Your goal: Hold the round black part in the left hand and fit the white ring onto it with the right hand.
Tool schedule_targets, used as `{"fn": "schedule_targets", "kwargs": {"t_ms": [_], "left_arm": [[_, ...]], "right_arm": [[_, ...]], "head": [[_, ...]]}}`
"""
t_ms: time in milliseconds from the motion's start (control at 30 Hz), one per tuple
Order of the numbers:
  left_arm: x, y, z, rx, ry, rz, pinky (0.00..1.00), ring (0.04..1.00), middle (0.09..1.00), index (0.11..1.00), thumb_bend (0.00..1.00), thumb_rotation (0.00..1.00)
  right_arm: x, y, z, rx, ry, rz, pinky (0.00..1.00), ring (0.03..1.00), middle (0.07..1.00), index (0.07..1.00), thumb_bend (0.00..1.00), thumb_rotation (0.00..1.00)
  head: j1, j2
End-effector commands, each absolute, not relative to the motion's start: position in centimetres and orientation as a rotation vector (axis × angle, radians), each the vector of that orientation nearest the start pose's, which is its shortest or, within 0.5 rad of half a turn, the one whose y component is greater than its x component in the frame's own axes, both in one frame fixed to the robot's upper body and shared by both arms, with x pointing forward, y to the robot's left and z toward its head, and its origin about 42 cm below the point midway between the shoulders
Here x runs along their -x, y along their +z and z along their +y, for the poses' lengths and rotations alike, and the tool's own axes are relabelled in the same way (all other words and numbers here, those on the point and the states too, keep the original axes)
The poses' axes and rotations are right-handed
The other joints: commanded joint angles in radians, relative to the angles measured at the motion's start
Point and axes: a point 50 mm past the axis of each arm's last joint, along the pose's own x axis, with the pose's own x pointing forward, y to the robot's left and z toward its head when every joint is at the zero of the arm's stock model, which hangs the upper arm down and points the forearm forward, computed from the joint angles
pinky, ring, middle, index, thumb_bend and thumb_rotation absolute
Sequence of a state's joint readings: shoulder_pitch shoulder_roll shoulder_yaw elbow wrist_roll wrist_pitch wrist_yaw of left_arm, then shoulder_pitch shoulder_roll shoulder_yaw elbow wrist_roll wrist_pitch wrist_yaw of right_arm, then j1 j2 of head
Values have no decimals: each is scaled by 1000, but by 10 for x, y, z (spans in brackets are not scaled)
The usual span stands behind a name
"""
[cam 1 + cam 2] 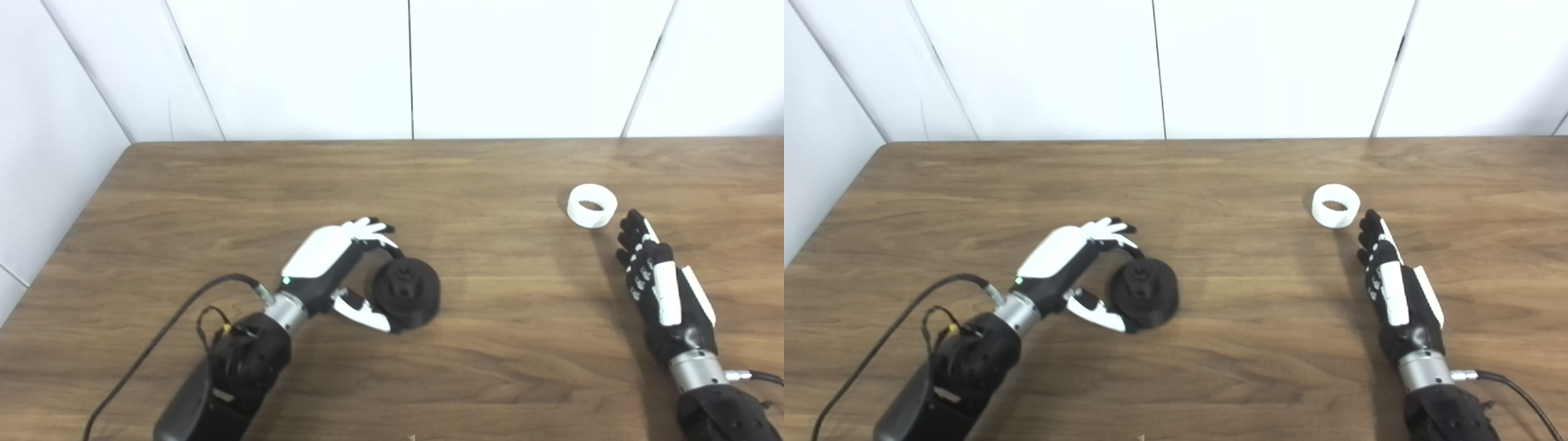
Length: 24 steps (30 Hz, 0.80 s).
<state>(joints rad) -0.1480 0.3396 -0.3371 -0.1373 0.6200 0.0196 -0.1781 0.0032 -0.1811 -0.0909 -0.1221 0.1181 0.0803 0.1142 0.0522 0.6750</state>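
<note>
Wooden bench (490, 380), set against white wall panels (306, 67). Round black part (407, 293): sits on the bench left of centre, hub facing up and tilted slightly toward the left hand. Left hand (331, 263): lies low beside the part, fingers (370, 228) curved over its far edge and thumb at its near edge, cupping it; whether the grip is firm cannot be told. A black cable (153, 343) trails from the left wrist. White ring (591, 206): rests flat on the bench at right, opening upward, well apart from the black part. Right hand (658, 288): empty, fingers (634, 236) extended and held close together, tips near the ring but not touching it
</note>
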Motion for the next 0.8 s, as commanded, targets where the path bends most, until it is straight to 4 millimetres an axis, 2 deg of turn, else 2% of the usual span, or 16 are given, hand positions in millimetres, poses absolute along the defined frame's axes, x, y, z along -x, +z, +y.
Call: {"fn": "schedule_targets", "kwargs": {"t_ms": [0, 133, 300, 567, 767], "left_arm": [[-304, 159, 196, -999, -471, -308, 982, 966, 901, 612, 849, 293], [-295, 155, 181, -989, -495, -333, 987, 966, 903, 608, 850, 277], [-287, 151, 175, -974, -514, -318, 1000, 979, 913, 613, 846, 269], [-281, 151, 177, -961, -512, -322, 1000, 979, 914, 608, 843, 252], [-281, 151, 180, -960, -508, -318, 997, 979, 912, 602, 844, 243]], "right_arm": [[-288, 143, -281, 66, 48, -90, 1000, 1000, 990, 1000, 761, 1000], [-289, 146, -279, 66, 46, -93, 1000, 999, 986, 1000, 759, 1000], [-291, 150, -281, 78, 43, -102, 1000, 994, 981, 1000, 766, 1000], [-293, 158, -288, 101, 26, -103, 1000, 992, 979, 1000, 764, 1000], [-307, 176, -298, 124, 2, -149, 1000, 987, 972, 986, 734, 988]], "head": [[-1, 1], [-13, 4], [-15, 10], [-16, 21], [-18, 23]]}}
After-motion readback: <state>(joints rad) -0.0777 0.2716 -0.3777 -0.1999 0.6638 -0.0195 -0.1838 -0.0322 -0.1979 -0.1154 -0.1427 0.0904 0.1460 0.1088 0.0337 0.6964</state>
